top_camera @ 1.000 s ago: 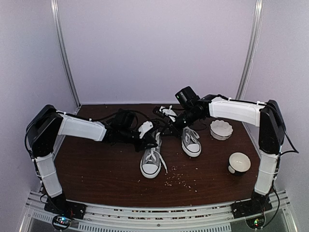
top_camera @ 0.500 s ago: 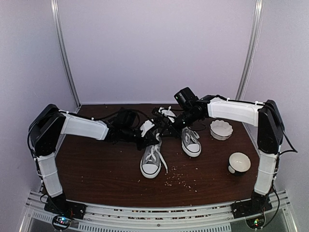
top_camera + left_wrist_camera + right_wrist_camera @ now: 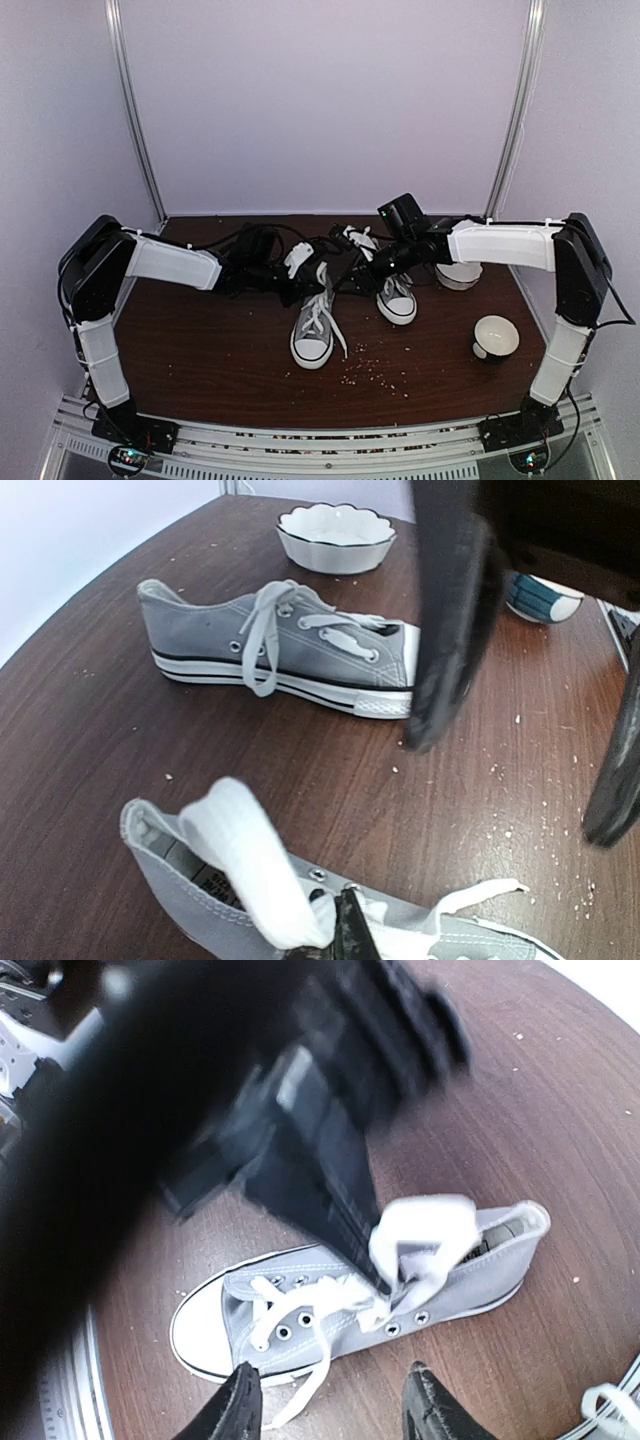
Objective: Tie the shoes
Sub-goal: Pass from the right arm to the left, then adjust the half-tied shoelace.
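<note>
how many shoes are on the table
2. The near grey canvas sneaker with white toe cap lies mid-table, toe toward the arm bases. The far grey canvas sneaker sits to its right, beside the white scalloped bowl. None appears hidden.

Cup [image 3: 496, 337] right of nearer shoe [image 3: 313, 328]

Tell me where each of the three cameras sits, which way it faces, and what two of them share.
Top external: high behind the bases, looking down; both arms show, left gripper and right gripper by the near shoe, far shoe beside.
Left wrist: low, facing across to the far shoe; both own fingertips show.
Right wrist: looking down on the near shoe; own fingertips show.
Shared: both wrist views show the left gripper pinching the near shoe's lace loop.
</note>
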